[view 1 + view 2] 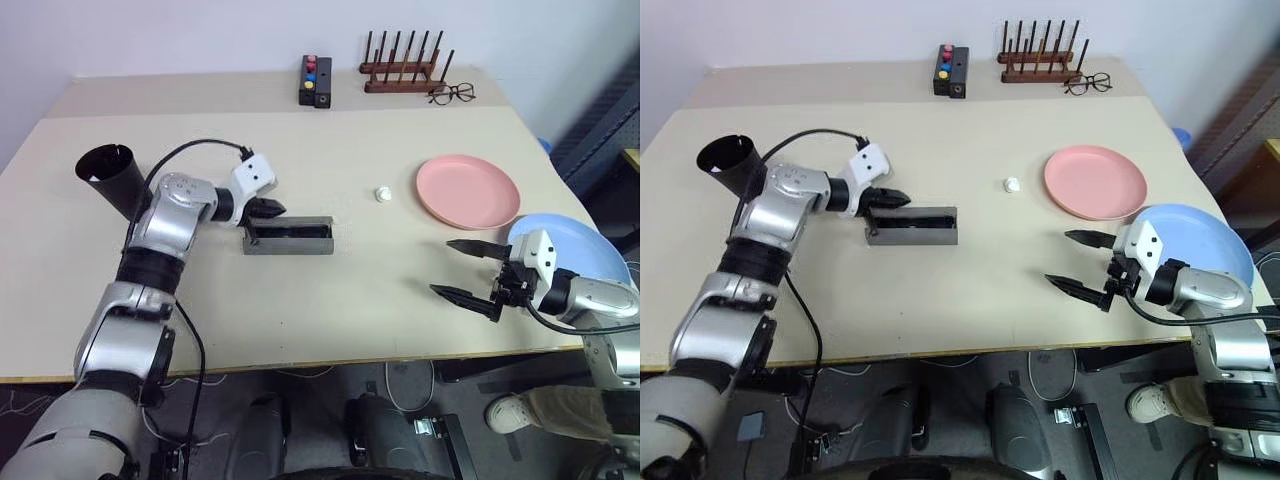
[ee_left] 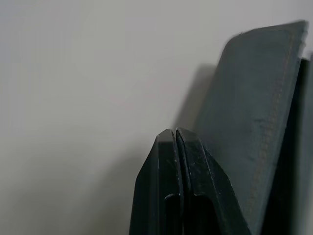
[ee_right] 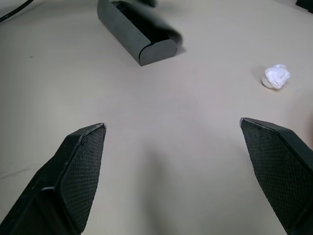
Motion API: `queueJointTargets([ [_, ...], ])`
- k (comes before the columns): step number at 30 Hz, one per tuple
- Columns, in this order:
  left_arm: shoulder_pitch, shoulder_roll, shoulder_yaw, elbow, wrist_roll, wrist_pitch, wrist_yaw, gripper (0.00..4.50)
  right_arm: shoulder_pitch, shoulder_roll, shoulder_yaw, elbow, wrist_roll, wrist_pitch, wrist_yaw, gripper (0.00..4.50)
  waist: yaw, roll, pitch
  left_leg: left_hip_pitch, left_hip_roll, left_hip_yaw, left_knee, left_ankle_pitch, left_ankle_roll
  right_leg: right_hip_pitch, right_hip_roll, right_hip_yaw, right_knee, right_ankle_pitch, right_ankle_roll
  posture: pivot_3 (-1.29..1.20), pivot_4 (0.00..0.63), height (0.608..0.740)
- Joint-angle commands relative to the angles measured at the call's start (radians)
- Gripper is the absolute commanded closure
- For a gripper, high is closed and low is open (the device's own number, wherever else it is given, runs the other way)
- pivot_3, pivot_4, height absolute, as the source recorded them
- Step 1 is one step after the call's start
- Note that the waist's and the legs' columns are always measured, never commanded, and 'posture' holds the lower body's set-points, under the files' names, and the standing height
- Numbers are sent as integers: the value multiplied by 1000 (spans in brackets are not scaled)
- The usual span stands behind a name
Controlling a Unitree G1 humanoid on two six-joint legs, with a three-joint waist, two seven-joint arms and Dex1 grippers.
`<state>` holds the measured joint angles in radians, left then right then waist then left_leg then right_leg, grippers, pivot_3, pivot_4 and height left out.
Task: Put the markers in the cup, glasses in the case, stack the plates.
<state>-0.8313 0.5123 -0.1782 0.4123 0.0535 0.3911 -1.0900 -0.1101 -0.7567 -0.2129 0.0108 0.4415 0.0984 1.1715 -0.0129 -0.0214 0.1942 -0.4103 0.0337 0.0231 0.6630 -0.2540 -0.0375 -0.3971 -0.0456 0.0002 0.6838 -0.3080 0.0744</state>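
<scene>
Your left end effector (image 1: 268, 208), fingers pressed together and empty, sits at the grey case (image 1: 290, 238) mid-bench; your right end effector (image 1: 468, 270) gapes empty beside the blue plate (image 1: 590, 240). Judging by that, the plates come next: grip blue's rim, stack it with the pink plate (image 1: 468, 190).

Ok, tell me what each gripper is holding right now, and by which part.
Nothing is held. The left gripper has its jaws shut on nothing, beside the grey case. The right gripper hangs with jaws wide open above the table.
</scene>
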Motion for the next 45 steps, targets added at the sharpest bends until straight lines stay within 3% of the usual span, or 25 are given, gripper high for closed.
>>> queueJointTargets([
  [1,67,18,-10,-172,-31,102,-5,4478,3,-9,-32,-24,20,-14,-2,0,1,1,0,0,0,0,0,0,0,0,0,0,0,0,0,0,150,740],
  [8,125,17,-2,-268,-30,149,92,4478,-8,1,-25,-10,15,-16,-21,0,5,1,0,2,-1,-1,1,0,0,3,-1,0,0,0,0,0,150,740],
  [14,51,-46,190,-296,-192,87,187,4478,-34,12,-45,-6,13,-9,-94,0,3,0,0,2,0,-1,1,0,0,3,-1,0,0,0,0,0,150,740],
  [19,65,-66,237,-413,-337,180,171,4478,-43,1,-79,-22,3,24,-193,0,3,1,0,2,0,-1,1,0,0,2,-1,0,0,0,0,0,150,740],
  [22,120,-67,195,-532,-446,274,103,3600,-55,-21,-115,-34,2,95,-269,0,2,1,0,2,0,-1,1,0,0,3,-2,0,0,0,0,0,150,740],
  [29,149,-104,85,-623,-530,326,77,41,-33,-109,-136,-40,-57,236,-354,0,3,1,0,2,-1,-1,1,0,0,3,-1,0,0,0,0,0,150,740],
  [45,102,-231,-83,-491,-367,110,179,41,-98,-149,-68,50,-127,462,-413,0,3,1,-1,2,-1,-1,1,0,0,3,-1,1,-1,0,0,0,150,740],
])
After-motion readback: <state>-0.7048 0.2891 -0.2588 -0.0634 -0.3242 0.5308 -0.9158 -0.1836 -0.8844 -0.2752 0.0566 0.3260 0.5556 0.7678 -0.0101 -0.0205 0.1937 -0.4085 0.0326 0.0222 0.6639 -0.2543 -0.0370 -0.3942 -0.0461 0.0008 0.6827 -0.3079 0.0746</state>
